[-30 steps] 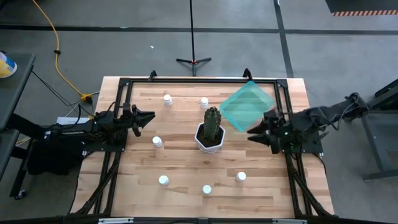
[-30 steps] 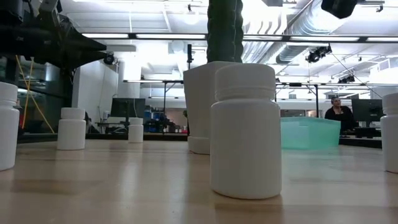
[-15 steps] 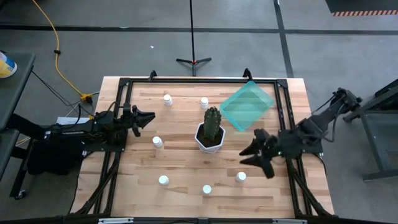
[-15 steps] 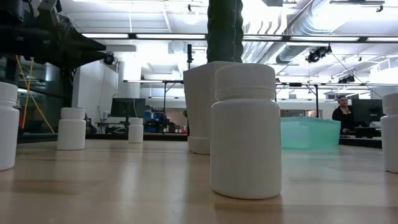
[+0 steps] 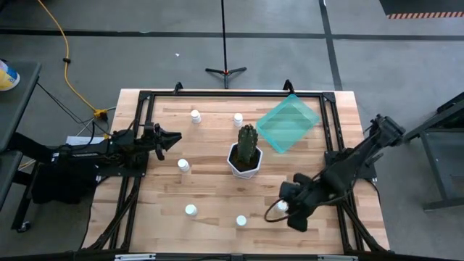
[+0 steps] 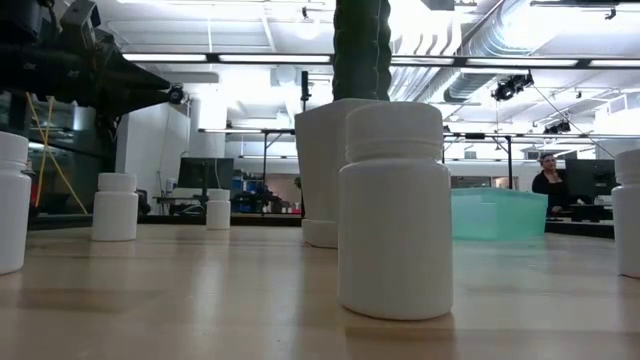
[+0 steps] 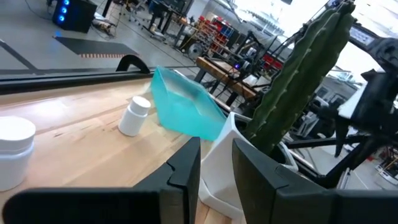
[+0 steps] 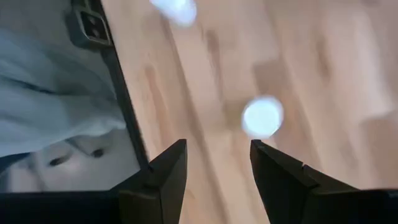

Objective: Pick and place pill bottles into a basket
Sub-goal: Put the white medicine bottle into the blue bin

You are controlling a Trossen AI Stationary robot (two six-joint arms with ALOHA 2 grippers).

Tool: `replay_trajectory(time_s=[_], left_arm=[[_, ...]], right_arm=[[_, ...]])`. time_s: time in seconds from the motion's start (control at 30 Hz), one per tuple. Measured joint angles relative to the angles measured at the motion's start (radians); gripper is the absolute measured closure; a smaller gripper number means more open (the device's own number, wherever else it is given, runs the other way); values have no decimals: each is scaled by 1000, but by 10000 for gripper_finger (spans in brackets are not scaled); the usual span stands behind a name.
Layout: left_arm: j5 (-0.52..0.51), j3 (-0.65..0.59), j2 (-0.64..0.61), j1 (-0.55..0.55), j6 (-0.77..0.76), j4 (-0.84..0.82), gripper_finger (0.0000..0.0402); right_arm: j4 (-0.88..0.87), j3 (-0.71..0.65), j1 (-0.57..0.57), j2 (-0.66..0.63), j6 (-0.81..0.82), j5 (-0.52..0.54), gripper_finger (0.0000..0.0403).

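Several small white pill bottles stand upright on the wooden table: two at the far side, one left of centre, two near the front, and one at the near right. The teal basket lies at the far right, empty. My right gripper is open and hangs over the near-right bottle, whose cap shows blurred ahead of the fingers. My left gripper is open at the table's left, empty, pointing at the cactus pot.
A white faceted pot with a green cactus stands mid-table between the bottles and the basket. A black frame runs along the table's edges. A person sits in the room beyond the table.
My right gripper has swung from beside the basket toward the table's near edge and down, tipping its fingers downward, and now stands over the near-right bottle. No bottle has moved.
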Motion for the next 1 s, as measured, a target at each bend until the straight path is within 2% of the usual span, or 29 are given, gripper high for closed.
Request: replay_trajectory(time_s=[0.1, 0.2, 0.5, 0.73, 1.0], left_arm=[[0, 0, 0, 0, 0, 1, 275], [0, 0, 0, 0, 0, 1, 275], [0, 0, 0, 0, 0, 4, 275], [-1, 0, 0, 0, 1, 4, 275], [-1, 0, 0, 0, 1, 4, 275]], right_arm=[[-22, 0, -24, 50, 24, -94, 236], [-31, 0, -38, 80, 19, -125, 236], [-54, -1, -41, 92, -11, -84, 236], [17, -1, -50, 92, -47, -80, 236], [-1, -1, -81, 92, -45, 16, 230]])
